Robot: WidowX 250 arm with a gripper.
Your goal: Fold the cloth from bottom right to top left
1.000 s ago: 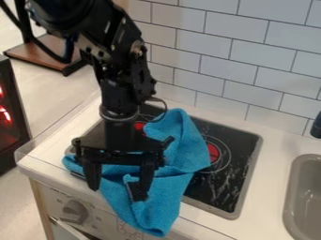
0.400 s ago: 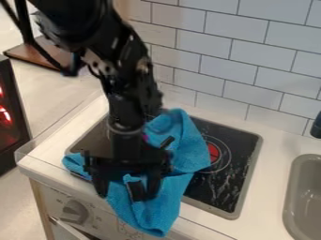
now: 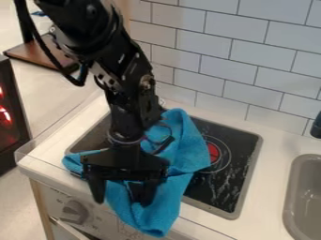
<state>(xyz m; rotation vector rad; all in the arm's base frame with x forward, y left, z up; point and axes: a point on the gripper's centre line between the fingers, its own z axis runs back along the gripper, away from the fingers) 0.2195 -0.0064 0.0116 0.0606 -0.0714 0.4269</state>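
The black gripper (image 3: 122,199) hangs over the front left part of the stove, its two fingers spread apart, so it is open. Beneath and around it lies the blue cloth (image 3: 191,152), crumpled across the stovetop. One part of the cloth reaches up toward the tiled wall, another pokes out left of the gripper, and a pointed end droops over the counter's front edge. Cloth shows between the fingers, though whether they touch it I cannot tell. The arm covers the cloth's middle left.
The black stovetop (image 3: 235,173) with red burner marks sits in the white counter (image 3: 266,206). At the right is a grey sink (image 3: 304,197) with a black faucet part (image 3: 317,125) above it. A tiled wall (image 3: 232,56) stands behind. A knob (image 3: 75,212) is on the front panel.
The gripper has shifted slightly right and down in the view, toward the counter's front edge, and remains open. The cloth's visible outline looks the same.
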